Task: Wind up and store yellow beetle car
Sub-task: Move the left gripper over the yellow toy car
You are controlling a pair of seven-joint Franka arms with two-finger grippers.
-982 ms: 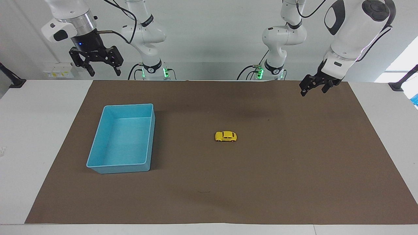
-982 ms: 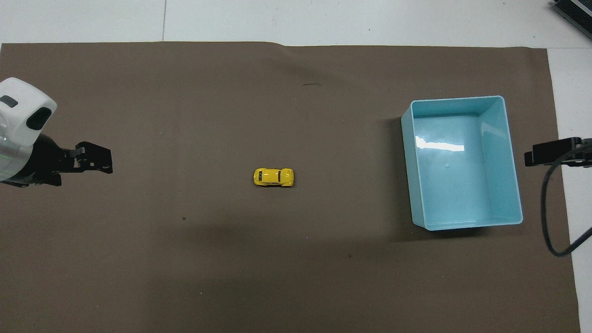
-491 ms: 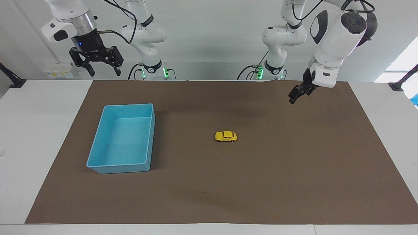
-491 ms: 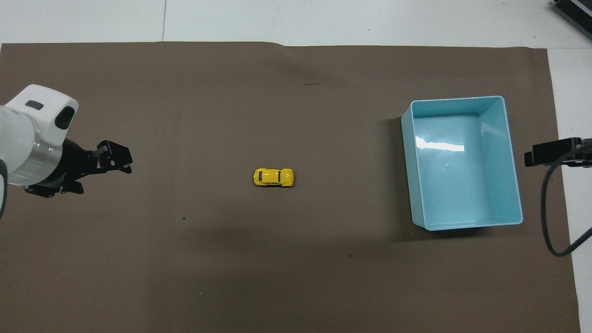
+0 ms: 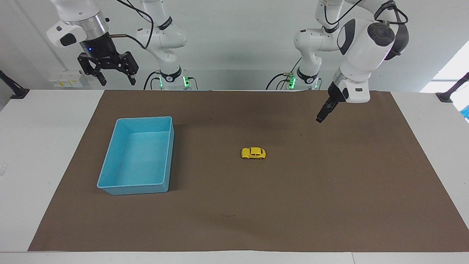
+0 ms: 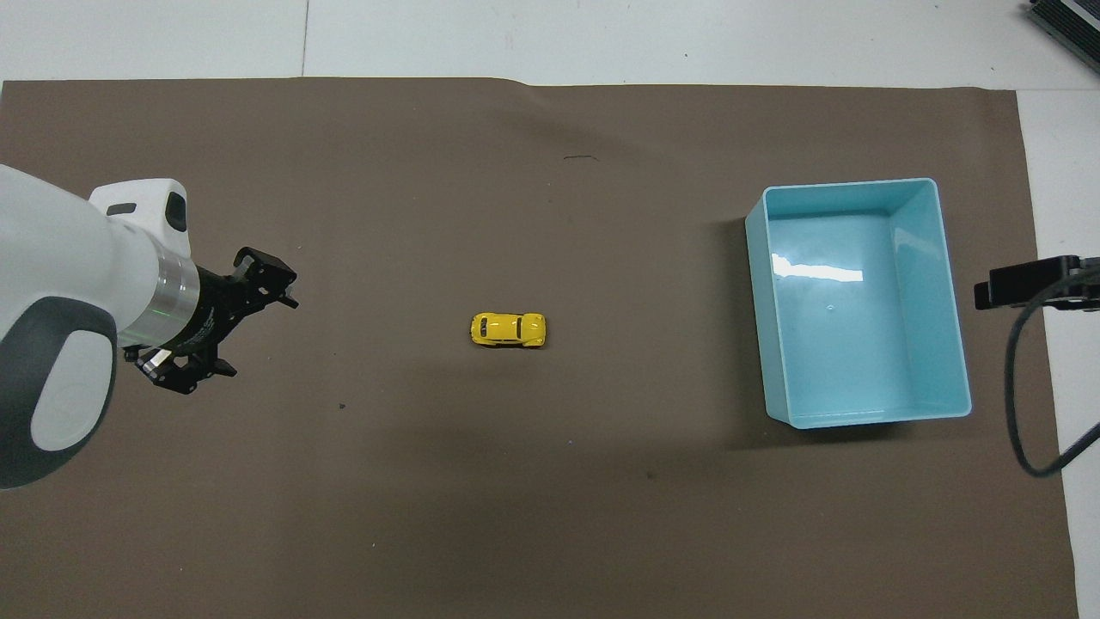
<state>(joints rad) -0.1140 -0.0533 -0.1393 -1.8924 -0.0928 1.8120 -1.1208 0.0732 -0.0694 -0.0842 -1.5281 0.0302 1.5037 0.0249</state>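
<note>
Brown mat (image 5: 329, 190) covers most of the white table (image 5: 40, 146). Yellow beetle car (image 5: 253, 153) sits on its wheels near the middle of the mat, lying side-on to the robots, touched by nothing. Light-blue bin (image 5: 110, 165) stands well apart from it, toward the right arm's end of the table, open top up, nothing inside.

Left gripper (image 5: 321, 116) hangs in the air over bare mat at the left arm's end, tilted down toward the car, well apart from it, holding nothing. Overhead, its fingers stand spread wide.

Right gripper (image 5: 115, 78) waits high up at the right arm's end of the table, fingers pointing down and spread wide, holding nothing.
</note>
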